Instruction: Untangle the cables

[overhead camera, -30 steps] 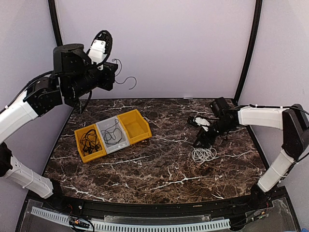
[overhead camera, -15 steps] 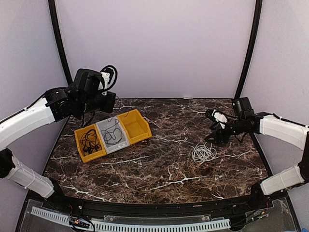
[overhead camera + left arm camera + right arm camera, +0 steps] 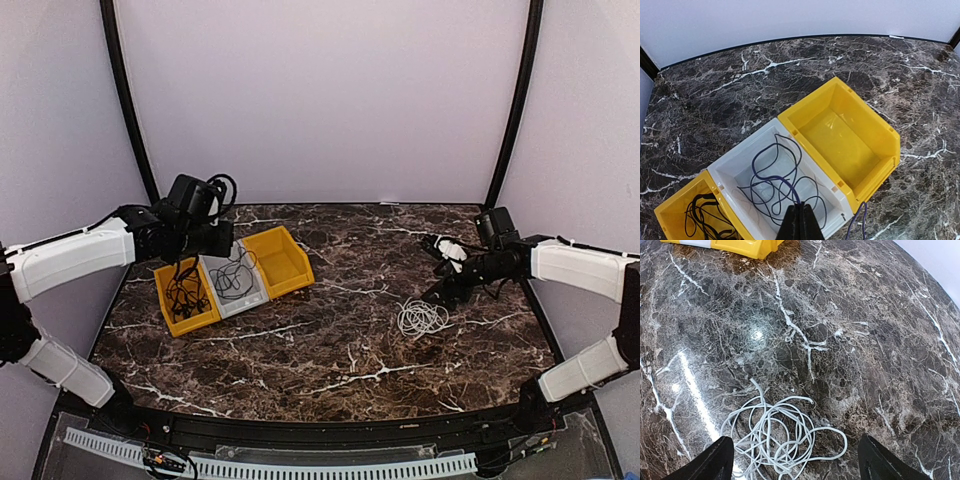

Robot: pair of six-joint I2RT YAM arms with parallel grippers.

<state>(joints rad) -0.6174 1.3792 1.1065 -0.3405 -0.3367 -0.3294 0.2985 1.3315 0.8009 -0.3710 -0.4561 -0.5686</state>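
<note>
The right tool (image 3: 797, 454), jaws apart, hangs above the white cable (image 3: 775, 435), which looks limp and light; pinch an outer loop. The left tool (image 3: 800, 207) is clamped on the dark cable (image 3: 772, 177).

1. Bright, even overhead light throughout; shadows are faint and soft.
2. Right wrist view: a white glare spot and streak on the polished marble tabletop (image 3: 757, 334); the white cable (image 3: 775, 440) looks sharp.
3. Left wrist view: mild sheen inside the right-hand yellow bin (image 3: 840, 145); the tabletop's far edge bows, wide-angle.
</note>
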